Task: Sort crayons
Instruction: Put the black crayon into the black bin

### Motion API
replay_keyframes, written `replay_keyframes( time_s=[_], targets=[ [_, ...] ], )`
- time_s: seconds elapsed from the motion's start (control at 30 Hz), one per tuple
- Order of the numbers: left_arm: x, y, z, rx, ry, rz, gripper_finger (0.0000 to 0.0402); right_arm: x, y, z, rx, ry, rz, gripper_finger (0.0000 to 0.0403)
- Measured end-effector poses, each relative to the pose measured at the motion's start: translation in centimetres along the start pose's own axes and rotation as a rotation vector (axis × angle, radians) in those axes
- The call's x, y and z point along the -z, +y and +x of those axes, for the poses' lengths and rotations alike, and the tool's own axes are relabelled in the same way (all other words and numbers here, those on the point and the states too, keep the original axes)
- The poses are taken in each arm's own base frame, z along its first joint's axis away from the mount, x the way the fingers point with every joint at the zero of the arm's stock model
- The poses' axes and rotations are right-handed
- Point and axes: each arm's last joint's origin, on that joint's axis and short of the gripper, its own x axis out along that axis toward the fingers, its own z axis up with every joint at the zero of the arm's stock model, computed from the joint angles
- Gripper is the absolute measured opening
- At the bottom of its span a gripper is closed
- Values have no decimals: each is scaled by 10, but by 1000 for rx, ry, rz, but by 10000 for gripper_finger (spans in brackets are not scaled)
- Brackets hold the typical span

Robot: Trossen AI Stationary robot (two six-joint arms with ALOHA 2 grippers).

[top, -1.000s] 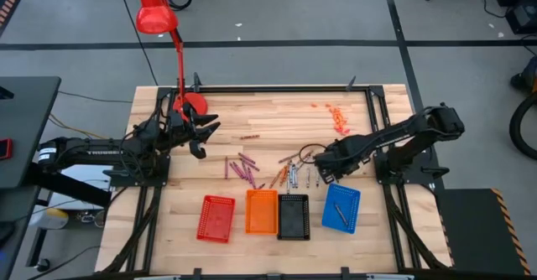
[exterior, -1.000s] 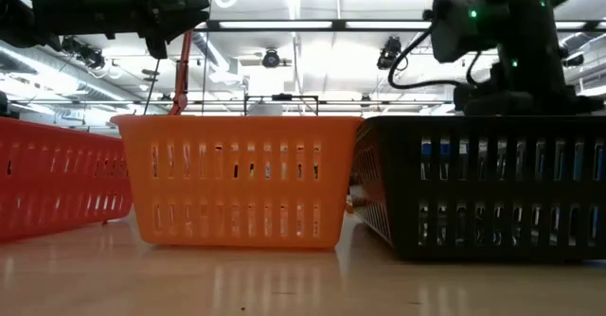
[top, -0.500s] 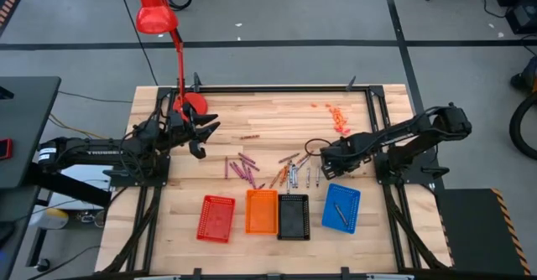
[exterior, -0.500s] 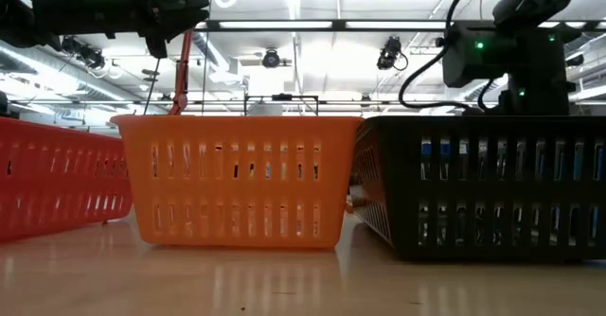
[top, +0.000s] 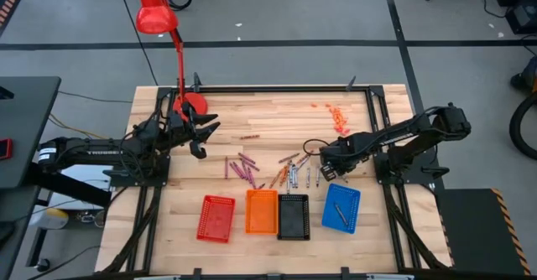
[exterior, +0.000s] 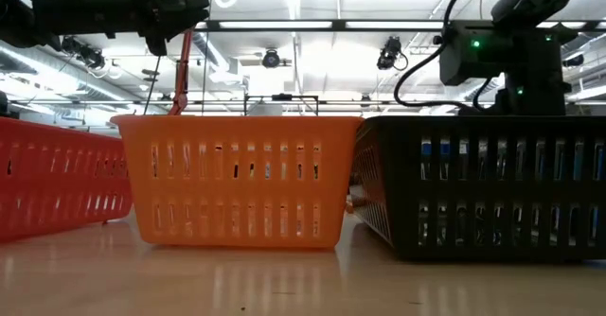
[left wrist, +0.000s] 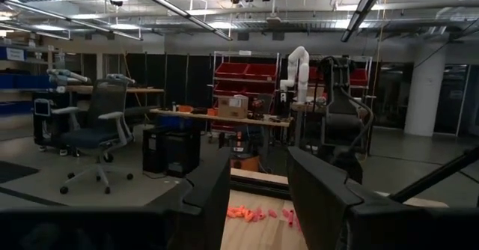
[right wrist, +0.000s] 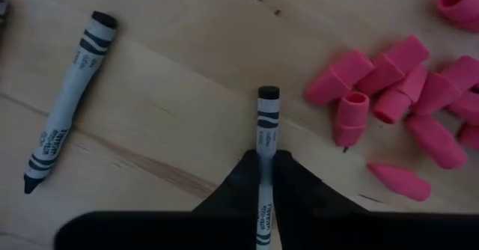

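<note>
Several crayons [top: 252, 169] lie scattered on the wooden table, behind a row of mesh trays: red [top: 216, 219], orange [top: 261, 211], black [top: 293, 217] and blue [top: 341, 207]. One crayon [top: 339, 214] lies in the blue tray. My right gripper [right wrist: 263, 177] points down at the right end of the scatter [top: 325, 164] and is shut on a grey-white crayon [right wrist: 266, 123]. A second grey-white crayon [right wrist: 66, 100] lies flat beside it. My left gripper [left wrist: 258, 186] hangs open above the table's left part [top: 201, 137], holding nothing. My right gripper pinches the grey-white crayon between its two fingers [right wrist: 241, 177], one on each long side, along its middle stretch [right wrist: 265, 154]. The fingers come from above, pointing down. The crayon's black-banded end [right wrist: 268, 94] sticks out past the fingertips; the crayon appears to lie flat on the wood.
A heap of pink cap-shaped bits [right wrist: 404, 93] lies close beyond the held crayon; it is hidden under my right arm in the high view. A red desk lamp [top: 180, 54] stands at the far left edge. In the low view the trays [exterior: 241, 179] hide the crayons.
My right gripper has sunk toward the table over the right end of the crayon scatter. My left arm has kept still.
</note>
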Motion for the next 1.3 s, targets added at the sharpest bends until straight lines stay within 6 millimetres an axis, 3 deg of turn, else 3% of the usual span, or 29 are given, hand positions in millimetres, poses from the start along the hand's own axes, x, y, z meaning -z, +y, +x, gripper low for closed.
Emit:
replay_keyframes(
  time_s=[0.33,0.57,0.7,0.83,0.97,1.3],
  targets=[
    [2,-1,0,25,24,90,142,-14,25,-27,-93,-72,-144,30],
    [6,-3,0,112,58,178,142,-23,65,-66,-308,-227,-401,31],
    [5,-3,0,111,44,177,142,-17,91,-93,-407,-350,-600,32],
    [4,-3,0,111,35,175,142,4,116,-108,-463,-479,-815,32],
    [1,-3,0,109,7,107,142,30,140,-104,-466,-559,-1028,32],
    [-15,-4,-1,130,-133,-229,142,80,175,-55,-270,-559,-1731,33]
  ],
)
